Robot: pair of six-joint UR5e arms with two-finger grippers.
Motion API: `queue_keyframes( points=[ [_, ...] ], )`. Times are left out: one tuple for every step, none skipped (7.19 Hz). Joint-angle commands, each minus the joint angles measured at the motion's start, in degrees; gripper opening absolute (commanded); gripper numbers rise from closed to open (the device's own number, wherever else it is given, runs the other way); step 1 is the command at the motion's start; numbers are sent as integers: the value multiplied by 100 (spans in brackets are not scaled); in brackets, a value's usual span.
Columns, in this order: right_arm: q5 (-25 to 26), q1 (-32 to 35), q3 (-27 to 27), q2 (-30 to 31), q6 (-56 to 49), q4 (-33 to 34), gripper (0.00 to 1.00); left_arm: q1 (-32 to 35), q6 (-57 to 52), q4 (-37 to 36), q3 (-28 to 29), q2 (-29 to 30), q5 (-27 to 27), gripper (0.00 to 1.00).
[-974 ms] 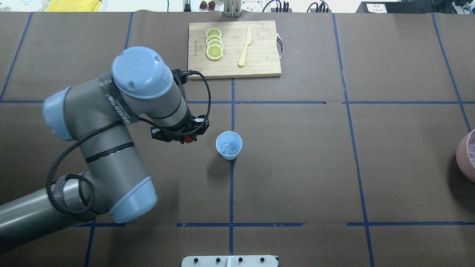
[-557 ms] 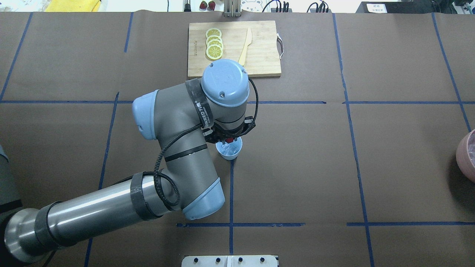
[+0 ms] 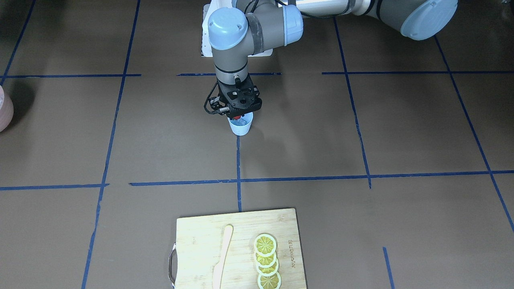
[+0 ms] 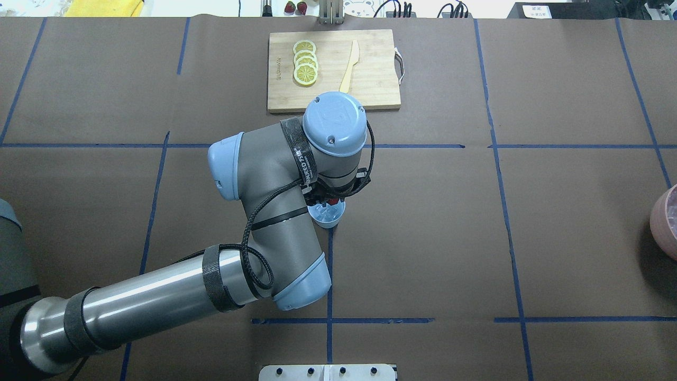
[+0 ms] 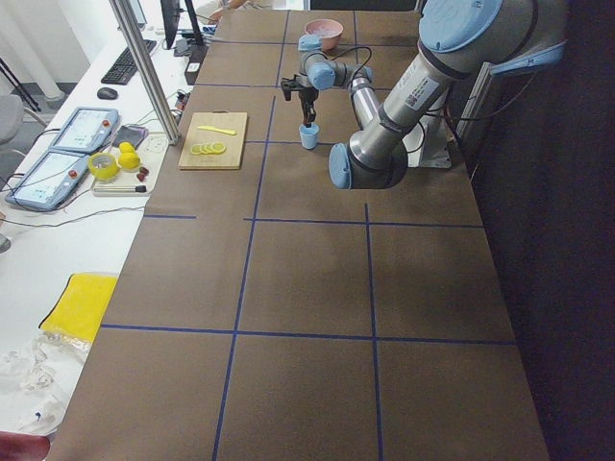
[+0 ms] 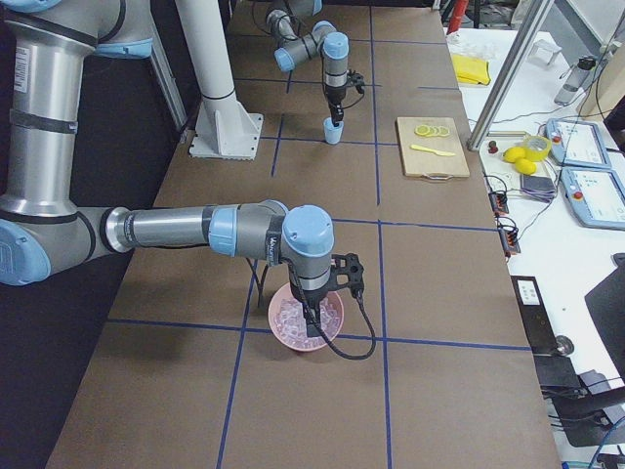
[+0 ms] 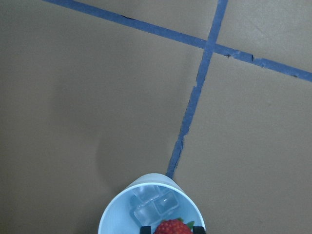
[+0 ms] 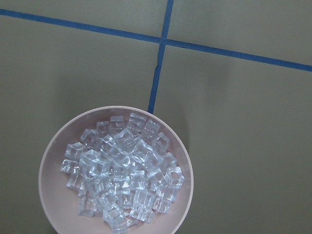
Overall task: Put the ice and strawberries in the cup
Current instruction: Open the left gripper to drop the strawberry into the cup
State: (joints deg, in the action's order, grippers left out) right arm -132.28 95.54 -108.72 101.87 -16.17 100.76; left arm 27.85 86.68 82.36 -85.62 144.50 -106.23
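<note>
Well, left gripper (image 7: 171,231) mostly cut off at wrist view's bottom edge, but clamped on strawberry (image 7: 173,227) right over cup (image 7: 114,217), ice (image 7: 153,204) already inside. Right gripper (image 6: 314,315) low over pink bowl (image 8: 48,161) of cubes, tips hidden, can't tell if apart. Versus second ago: swung over from beside cup to above it.

board (image 4: 376,74), 4 lemon slices (image 4: 305,62), knife (image 4: 349,67)
</note>
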Motion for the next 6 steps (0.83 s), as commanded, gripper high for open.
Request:
queue_keyframes(
  points=[
    [0,0,0,0,0,5,100,1,-54,-9,-86,-36,-3,100],
    [-8,0,0,0,0,5,100,9,-63,-27,-121,-36,-12,100],
    [-9,0,0,0,9,5,100,62,-507,-149,-400,-210,-29,100],
    [-9,0,-9,0,9,5,100,158,-1147,-307,-1160,-838,-29,100],
    [-9,0,0,0,9,5,100,463,-2049,-369,-1924,-1645,-73,100],
    [-9,0,0,9,9,5,100,962,-3050,-378,-2167,-2132,-482,100]
  ],
)
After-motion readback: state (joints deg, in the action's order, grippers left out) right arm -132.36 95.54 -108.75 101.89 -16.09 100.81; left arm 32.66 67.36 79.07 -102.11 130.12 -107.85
